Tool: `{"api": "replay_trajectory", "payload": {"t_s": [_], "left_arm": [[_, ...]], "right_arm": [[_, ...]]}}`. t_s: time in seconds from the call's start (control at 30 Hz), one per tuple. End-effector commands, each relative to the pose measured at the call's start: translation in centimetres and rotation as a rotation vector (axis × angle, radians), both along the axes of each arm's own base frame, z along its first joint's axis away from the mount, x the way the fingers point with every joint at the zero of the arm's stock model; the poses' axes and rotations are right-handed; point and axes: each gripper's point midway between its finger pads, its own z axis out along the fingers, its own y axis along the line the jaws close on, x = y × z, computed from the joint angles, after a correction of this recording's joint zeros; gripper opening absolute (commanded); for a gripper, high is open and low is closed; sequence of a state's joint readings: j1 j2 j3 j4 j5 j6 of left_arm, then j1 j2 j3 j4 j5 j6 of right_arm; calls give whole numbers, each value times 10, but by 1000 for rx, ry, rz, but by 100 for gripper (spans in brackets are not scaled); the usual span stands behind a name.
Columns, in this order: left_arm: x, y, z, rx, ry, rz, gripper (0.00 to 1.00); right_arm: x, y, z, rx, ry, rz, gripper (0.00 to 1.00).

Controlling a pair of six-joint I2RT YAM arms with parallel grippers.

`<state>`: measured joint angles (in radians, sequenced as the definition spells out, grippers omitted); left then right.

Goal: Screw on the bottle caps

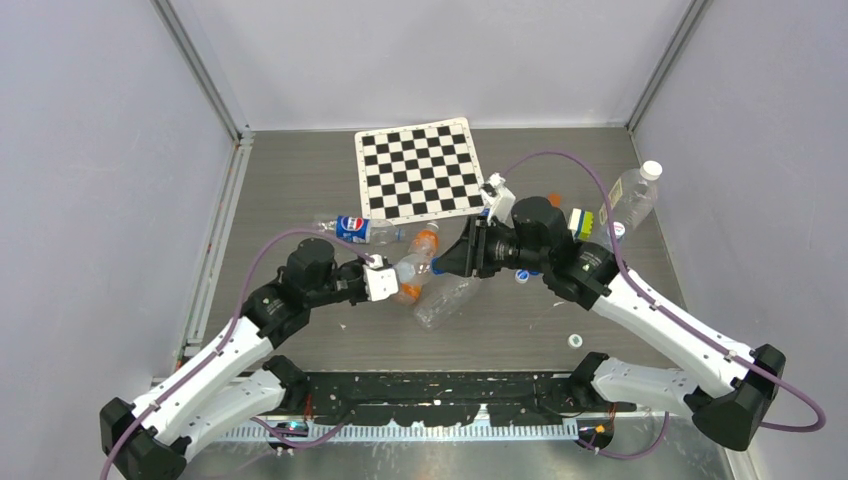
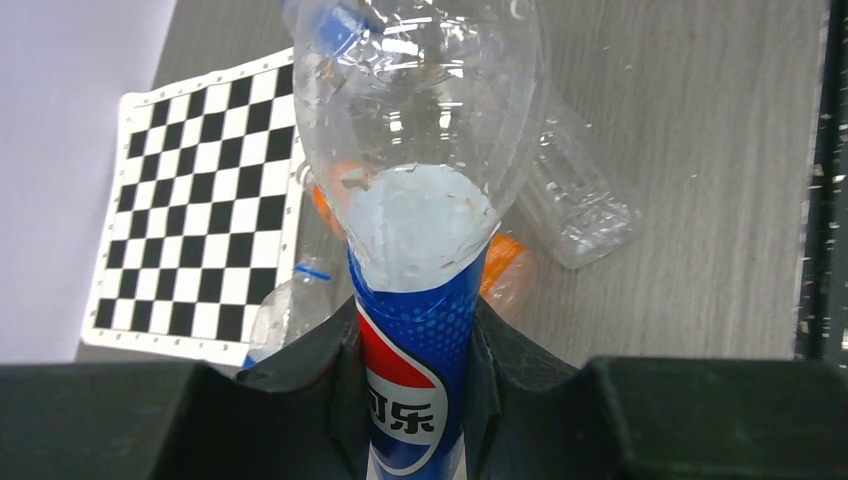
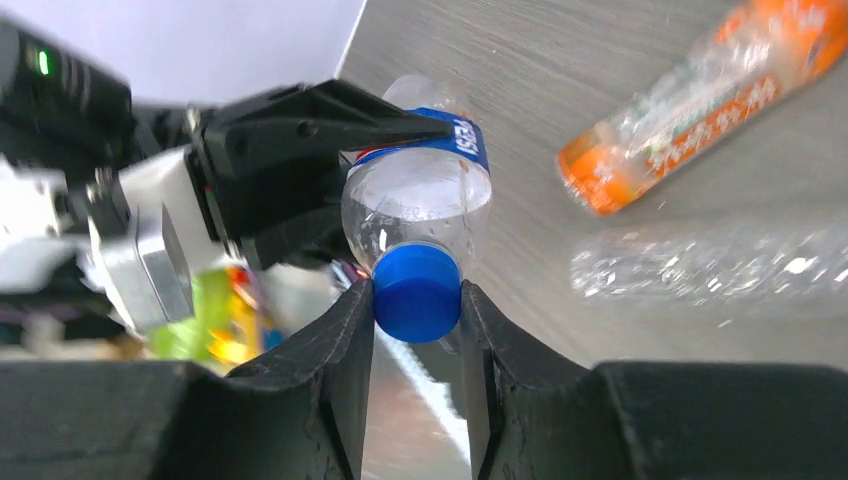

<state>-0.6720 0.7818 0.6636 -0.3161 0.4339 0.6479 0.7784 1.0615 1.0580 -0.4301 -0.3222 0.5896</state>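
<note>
Held over the middle of the worktop (image 1: 290, 190), a thin bottle (image 3: 420, 205) with a blue label is pinched at that label by the left tool (image 2: 412, 345). Its two fingers press in from both sides and dent the soft plastic.

The likely danger from here is a twist that goes nowhere. The wall looks so thin that the bottle may turn or buckle inside that grip once the cap is wound. A cap sitting even slightly askew on the neck could also catch the thread crookedly and jam. If the smooth cap slips between the pads, it would drop to the worktop.

The blue cap (image 3: 417, 292) sits on the bottle's mouth, squarely between the fingers of the right tool (image 3: 415, 296), which is clamped on its rim from both sides. Whether the thread has caught cannot be told.

Beneath the pair, an orange bottle (image 3: 700, 110) and a crumpled clear bottle (image 3: 720, 270) lie on the worktop. A loose white cap (image 1: 576, 341) rests close to the near edge, on the right.
</note>
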Motion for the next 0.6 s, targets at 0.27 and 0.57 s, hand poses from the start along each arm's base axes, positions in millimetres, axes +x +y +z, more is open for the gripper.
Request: {"api": "replay_trajectory", "payload": {"t_s": [0.27,0.57], "left_arm": [[19,3,44,-26,-265,31,33],[4,-9,36,-48,-118,-30,33]], "right_arm": [[41,-12,37,303,128,-443,30],[0,-30,30,-187,-768,264,67]]}}
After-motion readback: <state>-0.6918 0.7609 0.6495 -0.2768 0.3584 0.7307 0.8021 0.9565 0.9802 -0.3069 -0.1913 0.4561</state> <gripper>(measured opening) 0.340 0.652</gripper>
